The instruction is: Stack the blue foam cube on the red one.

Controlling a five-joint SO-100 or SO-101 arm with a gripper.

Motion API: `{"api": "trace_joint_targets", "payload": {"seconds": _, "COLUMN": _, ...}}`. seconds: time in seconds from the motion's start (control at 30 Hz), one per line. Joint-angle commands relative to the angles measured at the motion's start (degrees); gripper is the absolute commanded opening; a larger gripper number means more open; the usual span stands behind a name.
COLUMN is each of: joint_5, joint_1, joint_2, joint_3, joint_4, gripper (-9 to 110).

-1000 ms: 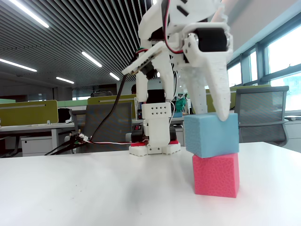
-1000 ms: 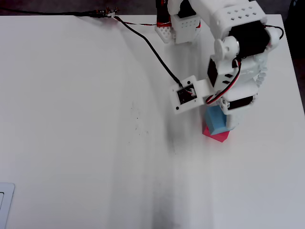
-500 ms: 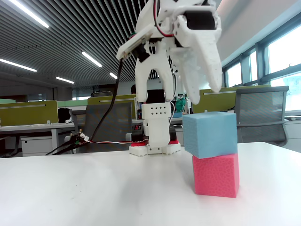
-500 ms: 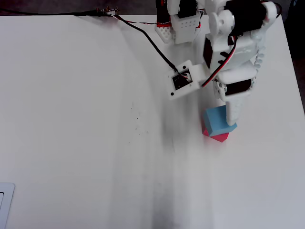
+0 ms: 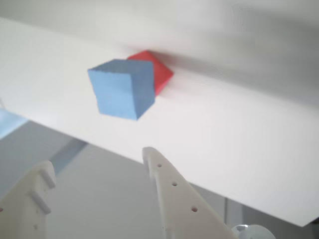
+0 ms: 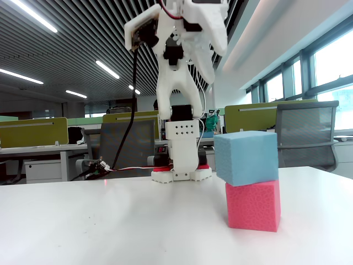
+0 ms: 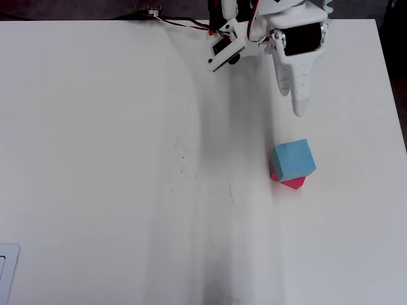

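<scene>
- The white table (image 7: 114, 159) is bare apart from the two cubes, a pale flat object at the lower left in the overhead view, and faint dark specks near its middle; the fixed view shows an office behind it, with ceiling strip lights, green partitions and a mesh chair (image 6: 306, 135).
- The blue foam cube (image 6: 246, 157) sits on the red one (image 6: 253, 205), twisted slightly off square, right of centre in the overhead view.
- The arm is folded up high near its base (image 6: 182, 149).
- The gripper (image 5: 99, 172) hangs clear of the cubes, spread apart, holding nothing.

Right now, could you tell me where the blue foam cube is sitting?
The blue foam cube rests on top of the red one, twisted slightly off square, at the table's right side in the overhead view, apart from the raised claw.
</scene>
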Motion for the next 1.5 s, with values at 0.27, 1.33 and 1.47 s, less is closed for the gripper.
{"api": "trace_joint_targets", "payload": {"seconds": 0.27, "joint_5": 0.26, "joint_1": -0.35, "joint_2": 35.24, "joint_3": 36.21, "joint_4": -16.96, "gripper": 15}}
{"api": "trace_joint_targets", "payload": {"seconds": 1.33, "joint_5": 0.26, "joint_1": -7.03, "joint_2": 61.7, "joint_3": 73.39, "joint_4": -36.04, "gripper": 14}}
{"api": "trace_joint_targets", "payload": {"seconds": 1.47, "joint_5": 0.26, "joint_1": -7.03, "joint_2": 61.7, "joint_3": 73.39, "joint_4": -35.95, "gripper": 14}}
